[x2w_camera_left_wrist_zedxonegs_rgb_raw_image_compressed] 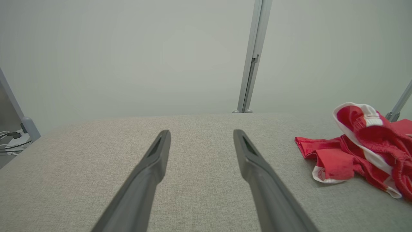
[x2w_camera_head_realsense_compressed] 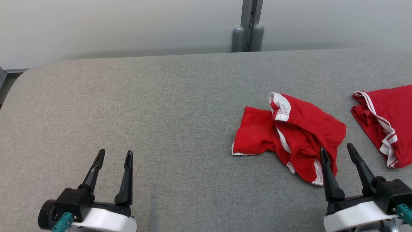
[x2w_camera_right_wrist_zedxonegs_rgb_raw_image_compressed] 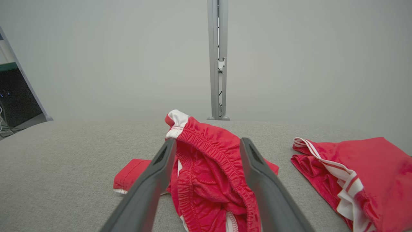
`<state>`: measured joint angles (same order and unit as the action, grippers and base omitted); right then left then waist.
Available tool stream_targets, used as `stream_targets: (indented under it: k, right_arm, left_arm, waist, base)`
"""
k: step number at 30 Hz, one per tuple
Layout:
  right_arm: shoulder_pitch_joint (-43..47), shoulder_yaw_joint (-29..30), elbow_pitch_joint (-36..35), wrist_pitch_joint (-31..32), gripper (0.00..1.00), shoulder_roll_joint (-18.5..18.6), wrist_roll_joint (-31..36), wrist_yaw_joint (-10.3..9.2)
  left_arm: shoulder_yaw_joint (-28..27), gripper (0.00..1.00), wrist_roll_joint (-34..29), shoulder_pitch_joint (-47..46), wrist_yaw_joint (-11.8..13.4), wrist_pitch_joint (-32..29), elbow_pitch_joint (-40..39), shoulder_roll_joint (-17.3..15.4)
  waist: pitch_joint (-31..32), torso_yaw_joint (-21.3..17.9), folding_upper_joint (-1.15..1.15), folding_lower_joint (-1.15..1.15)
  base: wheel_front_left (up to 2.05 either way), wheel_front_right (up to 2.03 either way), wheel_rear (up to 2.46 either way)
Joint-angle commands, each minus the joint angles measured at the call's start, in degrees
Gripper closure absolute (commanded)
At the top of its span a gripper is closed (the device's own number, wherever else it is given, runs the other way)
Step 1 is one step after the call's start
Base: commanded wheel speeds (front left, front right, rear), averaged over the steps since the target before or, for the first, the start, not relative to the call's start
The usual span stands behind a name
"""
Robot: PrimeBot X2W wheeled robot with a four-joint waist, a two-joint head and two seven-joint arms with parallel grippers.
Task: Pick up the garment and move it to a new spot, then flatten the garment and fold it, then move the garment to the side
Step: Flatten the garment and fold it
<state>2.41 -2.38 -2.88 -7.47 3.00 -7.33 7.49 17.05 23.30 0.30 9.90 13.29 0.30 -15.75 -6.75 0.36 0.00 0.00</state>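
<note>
Red garment, head view: crumpled shorts with white trim, lying on the right half of the bench; the near hem is partly covered by one finger of the right pincer.
Right pincer, head view: fingers spread wide, nothing held; whether the inner fingertip touches the fabric cannot be told.
Left pincer, head view: fingers wide apart and empty, over bare bench, well apart from the garment.
Other red cloth, head view: a flatter piece with white stripes, cut off by the right edge, apart from the garment.
Post, head view: one grey upright against the pale wall behind the far edge; its top is cut off.
Count, head view: two red pieces, two pincers, one post.
Left wrist view: both fingers of the left pincer gape over empty grey fabric; the garment lies to the right, partly cut off by the frame.
Cables, left wrist view: a small tangle past the bench's left corner, hard to make out.
Right wrist view: the right pincer stands wide open with the garment bunched between and beyond its fingers, gripped by neither; the fingers hide part of it.
Other red cloth, right wrist view: to the right, lower edge cut off.
</note>
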Motion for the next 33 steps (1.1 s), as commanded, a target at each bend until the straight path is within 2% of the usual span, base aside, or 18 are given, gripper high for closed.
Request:
stream_targets:
  k: [1,17,23,28,33]
  right_arm:
    - [0.29,0.13,-0.37,0.21,0.0,0.09,0.07,0.0]
    - [-2.46,-0.57,0.87,1.02,0.0,0.68,0.48,0.0]
    - [-8.74,-3.91,5.23,2.47,0.0,4.35,1.25,0.01]
    - [-15.73,-8.52,11.08,5.71,0.0,9.45,2.5,0.01]
    - [-19.31,-9.88,14.55,7.87,0.0,12.33,4.22,0.0]
  left_arm:
    - [-0.05,0.0,0.19,0.05,0.27,0.01,-0.36,-0.3]
    - [0.48,0.0,0.34,-1.66,0.64,-0.21,-1.02,-0.38]
    - [1.61,0.0,-0.11,-3.97,-0.28,-0.01,-0.87,0.38]
    - [2.23,0.0,-0.31,-6.34,-1.19,0.69,0.15,1.35]
    - [2.18,0.0,-0.43,-7.48,-1.55,1.28,1.21,2.24]
  waist:
    - [-0.08,0.04,0.0,0.0]
    - [-1.44,1.13,0.0,0.0]
    - [-3.81,3.14,0.0,0.0]
    - [-6.32,5.21,0.0,0.0]
    - [-7.43,5.98,0.0,0.0]
  base:
    - [0.0,0.0,0.0]
    - [0.0,0.0,0.0]
    - [0.0,0.0,0.0]
    - [0.0,0.0,0.0]
    - [0.0,0.0,0.0]
